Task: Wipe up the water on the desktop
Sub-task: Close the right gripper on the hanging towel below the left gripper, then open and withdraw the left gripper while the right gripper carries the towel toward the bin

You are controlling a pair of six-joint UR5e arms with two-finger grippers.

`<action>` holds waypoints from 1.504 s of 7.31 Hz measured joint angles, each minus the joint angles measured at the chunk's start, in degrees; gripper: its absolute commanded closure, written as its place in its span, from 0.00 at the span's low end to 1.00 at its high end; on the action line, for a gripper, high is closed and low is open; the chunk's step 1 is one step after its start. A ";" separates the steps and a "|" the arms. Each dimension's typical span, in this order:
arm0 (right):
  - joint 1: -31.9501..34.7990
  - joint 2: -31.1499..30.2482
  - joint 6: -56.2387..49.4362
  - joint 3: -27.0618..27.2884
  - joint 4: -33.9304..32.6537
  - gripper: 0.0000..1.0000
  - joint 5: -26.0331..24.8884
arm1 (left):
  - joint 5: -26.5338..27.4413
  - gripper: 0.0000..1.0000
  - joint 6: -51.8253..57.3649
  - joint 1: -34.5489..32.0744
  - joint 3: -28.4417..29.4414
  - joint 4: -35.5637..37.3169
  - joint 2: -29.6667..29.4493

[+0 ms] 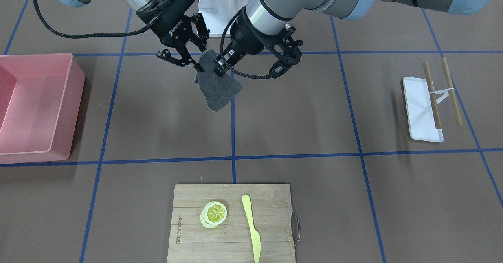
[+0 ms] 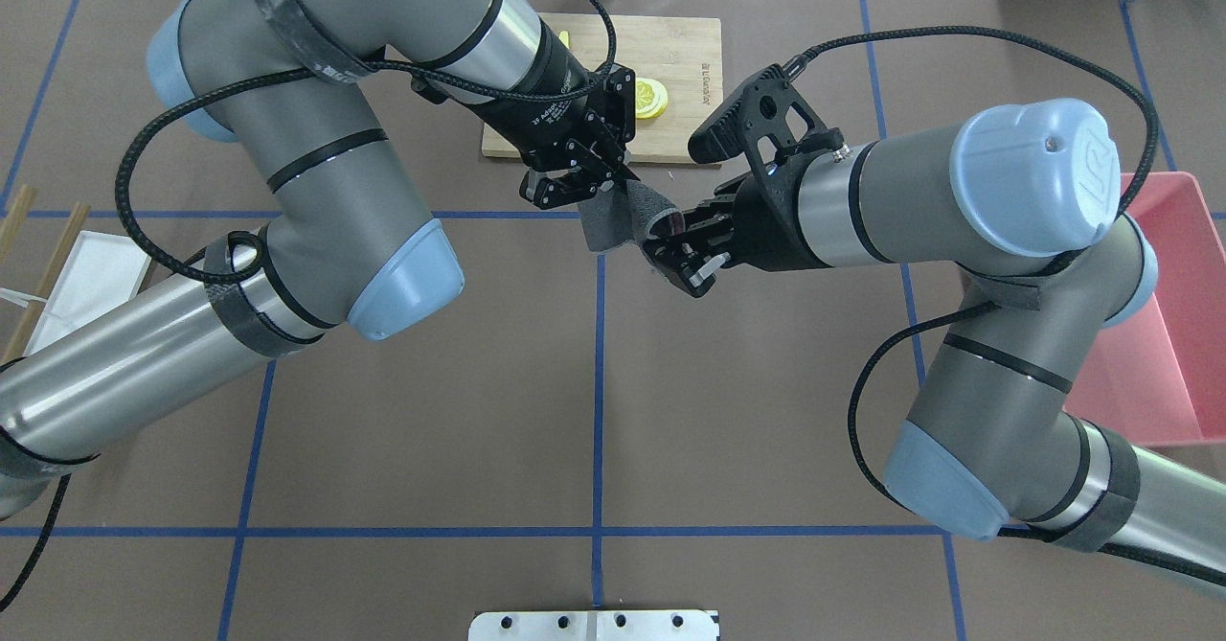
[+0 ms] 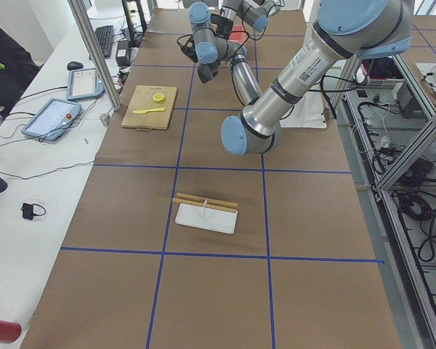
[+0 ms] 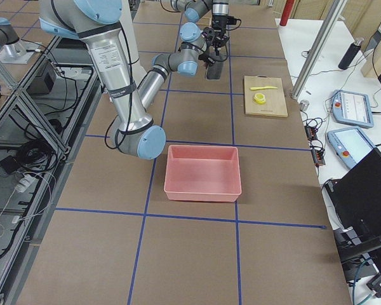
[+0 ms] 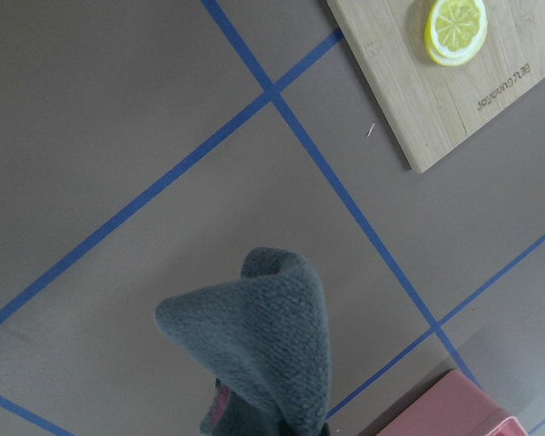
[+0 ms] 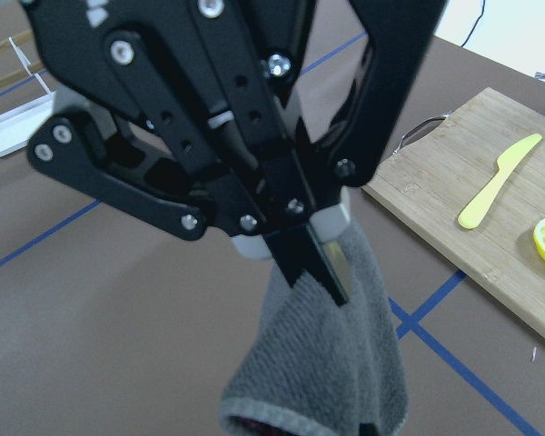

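Now L tool (image 2: pixel 621 176) clamped on grey cloth (image 1: pixel 218 92), R tool (image 2: pixel 668 254) right beside it, grip unclear; two wooden bars over tray (image 1: pixel 418 115).

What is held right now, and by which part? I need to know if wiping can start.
The left tool pinches a grey towel by its top edge. The right tool is right beside the towel; whether it grips cannot be told.

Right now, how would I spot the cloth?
Find the big brown desktop with blue lines. Over its centre line, the cloth hangs in the air from the left pincer. It's the only soft, grey, fuzzy thing there.
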 measured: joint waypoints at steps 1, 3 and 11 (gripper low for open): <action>-0.04 0.10 0.69 0.00 0.02 1.00 0.00 | -0.07 1.00 -0.02 0.02 -0.18 0.02 -0.04; -0.08 0.22 2.62 0.05 0.00 1.00 0.00 | -0.10 1.00 -0.03 0.02 -0.56 1.10 -0.16; 0.99 1.59 8.95 0.40 -7.59 1.00 0.60 | 3.14 0.02 1.08 -2.88 -7.42 6.13 3.20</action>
